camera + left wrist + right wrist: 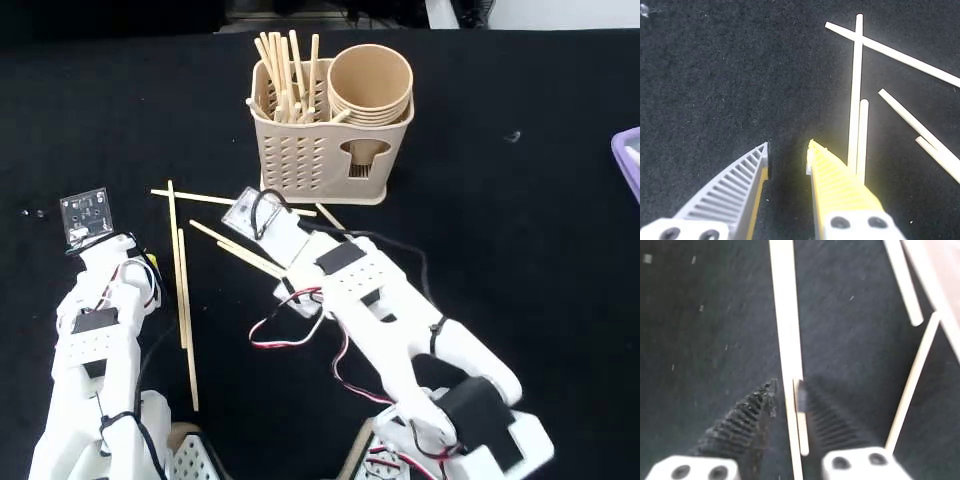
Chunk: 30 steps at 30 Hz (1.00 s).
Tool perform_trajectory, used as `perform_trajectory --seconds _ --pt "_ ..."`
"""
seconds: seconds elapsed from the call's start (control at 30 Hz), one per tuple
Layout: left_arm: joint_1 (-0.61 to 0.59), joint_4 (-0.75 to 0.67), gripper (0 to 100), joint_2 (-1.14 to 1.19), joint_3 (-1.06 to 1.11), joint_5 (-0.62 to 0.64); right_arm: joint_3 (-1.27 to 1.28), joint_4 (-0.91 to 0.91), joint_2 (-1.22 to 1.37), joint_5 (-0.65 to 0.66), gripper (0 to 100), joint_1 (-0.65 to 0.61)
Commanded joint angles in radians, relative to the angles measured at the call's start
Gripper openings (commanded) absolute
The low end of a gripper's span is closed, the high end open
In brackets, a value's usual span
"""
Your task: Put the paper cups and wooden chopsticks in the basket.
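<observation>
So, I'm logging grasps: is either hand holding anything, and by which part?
Left hand: nothing. Right hand is above chopsticks on the table; it holds nothing.

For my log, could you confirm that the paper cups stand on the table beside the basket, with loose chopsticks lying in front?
Not quite: the high view shows the paper cups inside the basket, not beside it. Loose chopsticks do lie in front.
</observation>
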Motion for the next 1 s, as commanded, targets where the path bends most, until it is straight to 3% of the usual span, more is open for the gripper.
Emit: perform_trajectory --seconds 0.0,0.33,0.63,0.97 --pt "0.004 -0.017 13 -0.003 -0.005 -0.009 -0.051 -0.098 0.053 -0.02 22.7 -0.018" --pt "0.004 -0.017 13 -0.003 -0.005 -0.009 -0.071 -0.118 0.11 -0.02 23.0 -0.08" --pt "0.004 -0.017 13 -0.002 -0.005 -0.009 -0.027 -0.232 0.111 -0.02 23.0 -0.054" --pt "0.004 -0.017 13 -0.002 -0.005 -0.009 -0.038 -0.212 0.14 -0.018 23.0 -0.058"
